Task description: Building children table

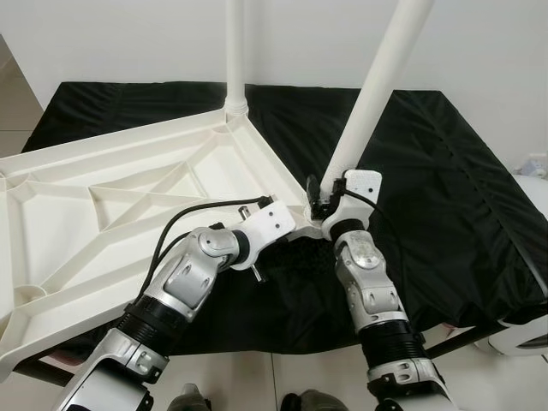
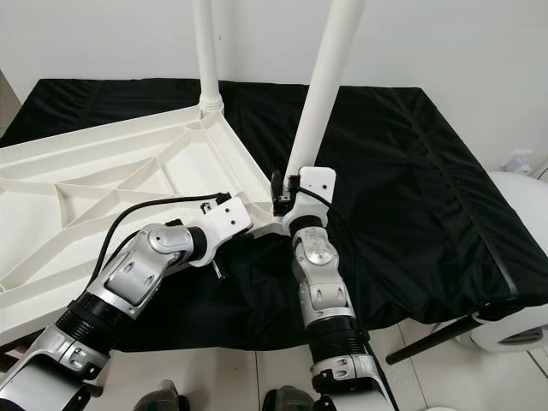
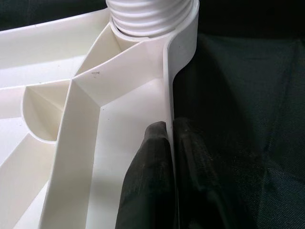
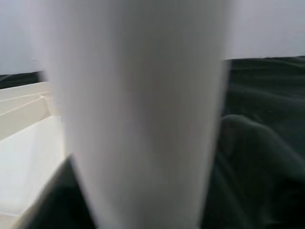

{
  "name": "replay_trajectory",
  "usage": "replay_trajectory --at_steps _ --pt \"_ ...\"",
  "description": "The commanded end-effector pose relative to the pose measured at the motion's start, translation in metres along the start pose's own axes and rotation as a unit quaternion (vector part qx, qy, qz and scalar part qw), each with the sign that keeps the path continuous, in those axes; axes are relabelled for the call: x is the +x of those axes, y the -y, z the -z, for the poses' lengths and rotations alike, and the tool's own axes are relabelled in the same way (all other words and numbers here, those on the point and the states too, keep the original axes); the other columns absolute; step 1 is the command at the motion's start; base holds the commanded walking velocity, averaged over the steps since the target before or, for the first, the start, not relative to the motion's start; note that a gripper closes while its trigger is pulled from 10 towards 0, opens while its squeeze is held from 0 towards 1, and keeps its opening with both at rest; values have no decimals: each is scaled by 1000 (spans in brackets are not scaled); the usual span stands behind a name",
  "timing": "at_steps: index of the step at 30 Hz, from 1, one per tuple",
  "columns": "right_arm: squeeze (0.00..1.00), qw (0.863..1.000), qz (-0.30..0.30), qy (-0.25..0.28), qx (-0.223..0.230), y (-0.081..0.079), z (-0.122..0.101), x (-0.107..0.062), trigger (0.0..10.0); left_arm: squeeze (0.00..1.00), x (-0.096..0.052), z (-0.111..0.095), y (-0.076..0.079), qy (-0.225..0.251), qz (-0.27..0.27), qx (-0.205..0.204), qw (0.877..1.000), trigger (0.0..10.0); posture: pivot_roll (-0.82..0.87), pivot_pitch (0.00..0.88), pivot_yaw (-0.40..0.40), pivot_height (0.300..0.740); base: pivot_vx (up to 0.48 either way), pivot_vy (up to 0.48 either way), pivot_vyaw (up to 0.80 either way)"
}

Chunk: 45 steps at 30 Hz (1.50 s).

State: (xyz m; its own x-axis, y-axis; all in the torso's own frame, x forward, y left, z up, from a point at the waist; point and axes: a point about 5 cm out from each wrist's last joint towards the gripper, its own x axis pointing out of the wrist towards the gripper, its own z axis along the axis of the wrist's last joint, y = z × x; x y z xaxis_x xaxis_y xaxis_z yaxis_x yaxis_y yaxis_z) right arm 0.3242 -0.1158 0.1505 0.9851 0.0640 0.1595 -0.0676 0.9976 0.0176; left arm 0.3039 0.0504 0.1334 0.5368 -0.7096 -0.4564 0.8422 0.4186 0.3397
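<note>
Both silver arms reach to the near corner of the upturned white tabletop (image 1: 128, 184), which lies on the counter (image 1: 445, 171) over a black cloth. Left end effector (image 3: 169, 143) is clamped on its rim. Right end effector (image 1: 324, 204) seems closed on the tilted leg (image 1: 372, 94). Next, I think, the leg must be straightened and screwed into its socket. A white wall stands behind.

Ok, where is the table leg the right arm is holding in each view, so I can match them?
Left eye: near leg, slanting upper right of centre.
Right eye: near leg, upper centre.
Left wrist: threaded base at a tabletop corner, which leg unclear.
Right wrist: blurred near leg, centre.
Shared landmark: tabletop rim.
</note>
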Motion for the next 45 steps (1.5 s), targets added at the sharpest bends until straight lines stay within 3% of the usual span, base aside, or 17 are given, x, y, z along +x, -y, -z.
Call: replay_trajectory --at_steps 1,13,14,15,16,19,24,31,45 --pt "1000 1000 1 -3 5 5 2 -3 10000 0 3 -4 7 8 1 9 1000 10000 8 0 -65 740 0 0 0" --pt "1000 998 -60 13 17 5 -5 -7 10000 0 4 -4 7 8 -1 8 1000 10000 10 0 -72 740 0 0 0" --pt "220 997 -77 15 18 6 -6 -7 10000 0 4 -4 7 8 -2 8 1000 10000 10 0 -72 740 0 0 0" --pt "220 997 -77 15 18 6 -6 -7 10000 0 4 -4 7 8 -2 8 1000 10000 10 0 -72 740 0 0 0" --pt "0 994 -111 16 16 7 -6 -8 10000 0 4 -3 7 8 -3 9 1000 10000 9 0 -74 740 0 0 0" --pt "0 991 -134 16 15 9 -6 -8 10000 0 4 -3 7 8 -3 9 1000 10000 9 0 -73 740 0 0 0" --pt "0 974 -228 11 6 24 -5 -9 10000 0 4 -5 5 10 -5 10 1000 10000 4 0 -73 740 0 0 0" --pt "0 960 -280 -15 -8 46 1 -3 10000 0 4 -7 5 13 -4 12 1000 10000 7 0 -74 740 0 0 0" --pt "0 939 -342 -33 -6 58 3 8 10000 0 4 -8 5 14 -3 15 1000 10000 16 0 -69 740 0 0 0"
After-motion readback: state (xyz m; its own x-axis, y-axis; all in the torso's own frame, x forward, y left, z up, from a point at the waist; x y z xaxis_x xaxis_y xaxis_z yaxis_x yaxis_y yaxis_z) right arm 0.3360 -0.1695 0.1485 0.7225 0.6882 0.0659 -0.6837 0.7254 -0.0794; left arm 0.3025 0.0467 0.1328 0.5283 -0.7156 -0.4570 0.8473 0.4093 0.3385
